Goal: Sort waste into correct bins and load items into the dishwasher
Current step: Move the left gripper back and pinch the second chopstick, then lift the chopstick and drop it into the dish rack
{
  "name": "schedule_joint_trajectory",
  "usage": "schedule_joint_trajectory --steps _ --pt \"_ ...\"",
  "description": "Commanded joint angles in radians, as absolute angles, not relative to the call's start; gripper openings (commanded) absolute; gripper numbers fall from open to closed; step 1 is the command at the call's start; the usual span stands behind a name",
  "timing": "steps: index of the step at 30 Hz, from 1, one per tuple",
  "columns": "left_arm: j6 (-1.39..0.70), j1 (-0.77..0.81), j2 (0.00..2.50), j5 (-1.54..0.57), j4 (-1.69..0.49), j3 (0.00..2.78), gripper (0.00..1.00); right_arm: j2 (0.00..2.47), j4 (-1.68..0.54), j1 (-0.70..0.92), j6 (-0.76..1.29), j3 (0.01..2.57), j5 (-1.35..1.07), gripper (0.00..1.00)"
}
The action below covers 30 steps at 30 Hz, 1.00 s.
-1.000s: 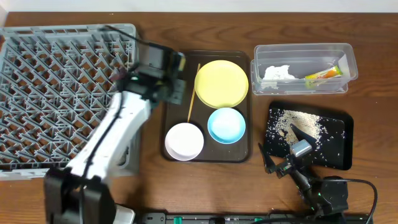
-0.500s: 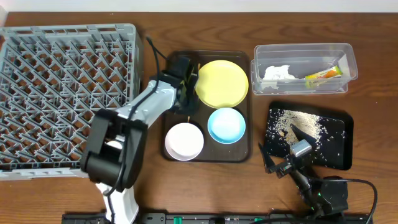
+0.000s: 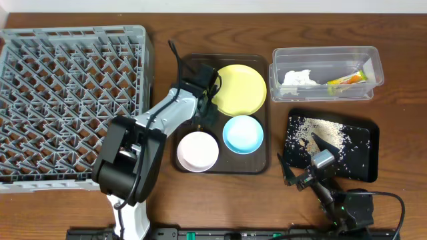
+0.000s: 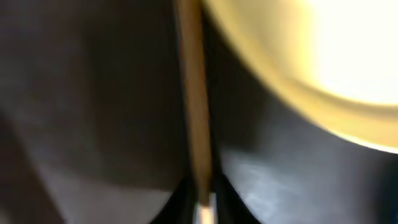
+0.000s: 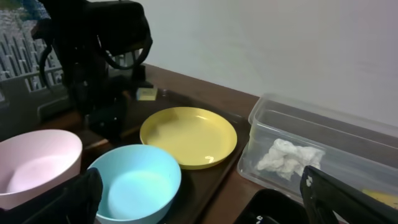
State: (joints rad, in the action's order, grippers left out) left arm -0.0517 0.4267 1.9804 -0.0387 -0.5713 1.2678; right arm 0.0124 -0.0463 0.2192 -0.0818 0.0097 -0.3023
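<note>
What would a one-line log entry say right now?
left gripper: astride chopstick beside yellow plate, grip unclear | right gripper: open, at black tray edge

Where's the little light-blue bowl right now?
In the overhead view, the small light-blue bowl sits in the large dark brown tray, directly below the round yellow plate and to the right of the small white bowl.

the dish rack sits at the serving tray's 9 o'clock. on that tray, the plate lies at 1 o'clock, the right bowl at 5, the left bowl at 7, and a chopstick at the plate's 9. the tub at 2 o'clock holds the napkin and wrapper. the shallow tray at 4 carries crumbs.
</note>
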Motion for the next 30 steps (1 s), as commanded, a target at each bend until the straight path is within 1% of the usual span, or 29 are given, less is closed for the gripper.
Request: schedule_joint_trajectory --steps 1,6,9,19,21,27,30 --pt "-0.092 0.404 2.025 0.064 -0.588 1.255 0.06 0.006 -0.045 0.216 -0.091 0.005 -0.303 0.99" --pt "-0.07 0.39 1.974 0.065 -0.656 1.301 0.06 0.006 -0.045 0.216 -0.091 0.006 -0.303 0.99" --pt "-0.038 0.377 1.896 0.065 -0.687 1.333 0.06 0.006 -0.045 0.216 -0.091 0.006 -0.303 0.99" --pt "-0.025 0.358 1.628 0.072 -0.72 1.347 0.06 0.006 -0.045 0.216 -0.091 0.006 -0.303 0.99" --pt "-0.02 0.356 1.586 0.129 -0.757 1.347 0.06 0.006 -0.045 0.216 -0.091 0.005 -0.303 0.99" --pt "-0.02 0.311 1.527 0.401 -0.879 1.346 0.06 0.006 -0.045 0.216 -0.091 0.006 -0.303 0.99" --pt "-0.02 0.264 1.536 0.427 -0.88 1.342 0.06 0.006 -0.045 0.216 -0.091 0.006 -0.303 0.99"
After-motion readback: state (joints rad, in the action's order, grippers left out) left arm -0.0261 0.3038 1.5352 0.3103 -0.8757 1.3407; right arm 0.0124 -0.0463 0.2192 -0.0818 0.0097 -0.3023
